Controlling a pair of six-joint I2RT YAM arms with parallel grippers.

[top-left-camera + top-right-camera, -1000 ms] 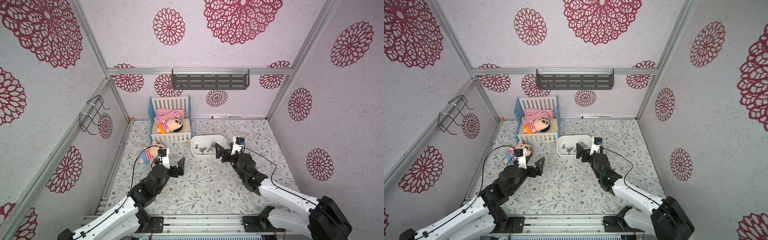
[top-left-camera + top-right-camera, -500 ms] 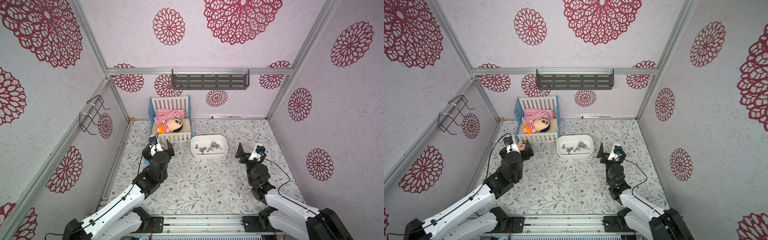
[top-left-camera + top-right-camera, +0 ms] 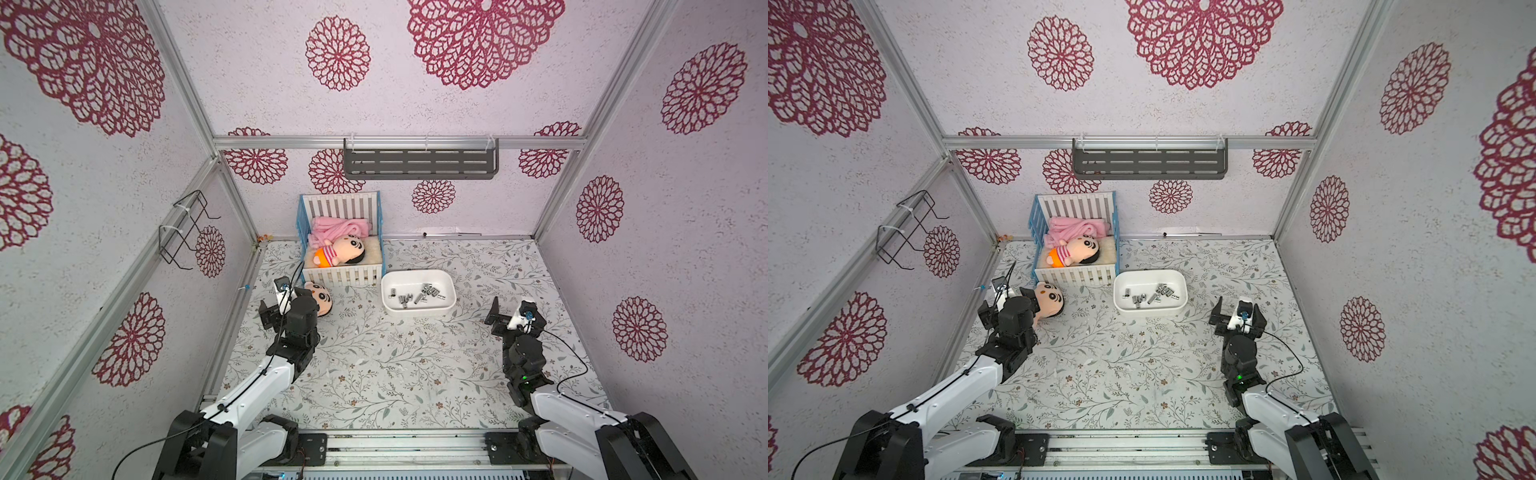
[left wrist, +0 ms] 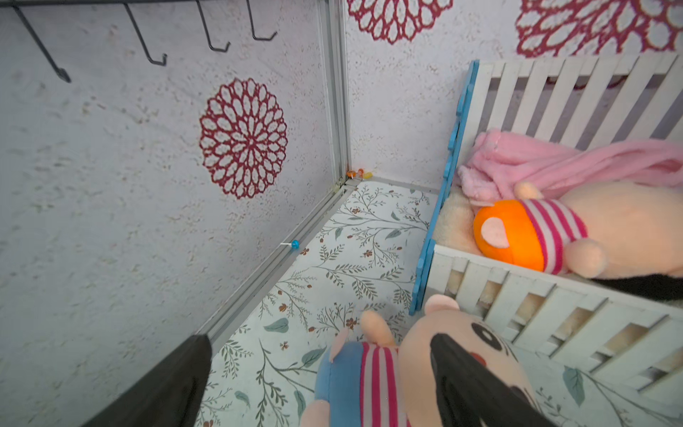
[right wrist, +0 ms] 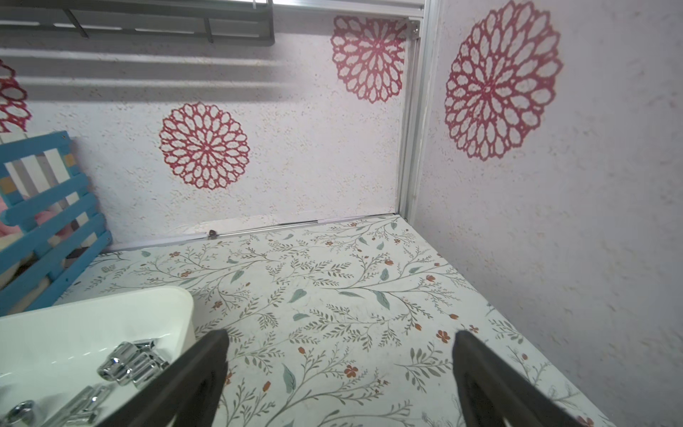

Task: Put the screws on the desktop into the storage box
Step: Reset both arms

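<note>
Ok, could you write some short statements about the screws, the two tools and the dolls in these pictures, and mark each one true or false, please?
1. Screws lie inside the storage box. True.
2. The right tool grips a screw. False: it is open and empty, off to the side of the box.
3. A doll lies on the desktop, close to the left tool. True.
4. The crib is empty. False: it holds a second doll and a pink blanket.
</note>
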